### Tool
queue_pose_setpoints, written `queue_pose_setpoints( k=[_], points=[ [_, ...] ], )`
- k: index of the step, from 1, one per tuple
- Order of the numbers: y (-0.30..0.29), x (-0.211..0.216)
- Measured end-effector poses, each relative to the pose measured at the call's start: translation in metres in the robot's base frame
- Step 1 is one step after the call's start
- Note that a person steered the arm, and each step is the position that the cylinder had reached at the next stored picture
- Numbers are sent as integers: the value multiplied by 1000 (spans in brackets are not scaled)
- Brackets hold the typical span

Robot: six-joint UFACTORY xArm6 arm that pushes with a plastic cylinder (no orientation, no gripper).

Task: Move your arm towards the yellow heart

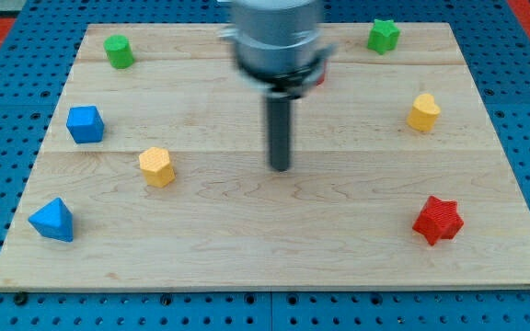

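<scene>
Roughly at the middle of the wooden desk [247, 267], my tip [282, 168] was moving over bare wood, touching no block. As an end effector it was only a plain rod, with nothing to open, close or hold. The yellow heart [422, 112] sat well off to the right and a little farther back. A second yellow block [156, 166] (six-sided, as far as I could tell) lay to the left of my tip. Further left were a blue block [85, 123] and, nearer, a blue triangle [52, 220]. A green block [118, 51] stood at the far left, a green star [383, 36] at the far right, a red star [438, 220] at the near right.
</scene>
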State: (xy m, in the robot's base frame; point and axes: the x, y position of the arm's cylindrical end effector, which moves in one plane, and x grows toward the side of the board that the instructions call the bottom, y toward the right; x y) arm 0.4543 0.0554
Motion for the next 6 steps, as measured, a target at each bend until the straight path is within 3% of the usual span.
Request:
queue_pose_setpoints(
  k=[1, 3, 4, 5, 6],
  points=[
    [107, -16],
    [256, -36],
    [241, -70],
    [169, -81],
    [132, -67]
  ],
)
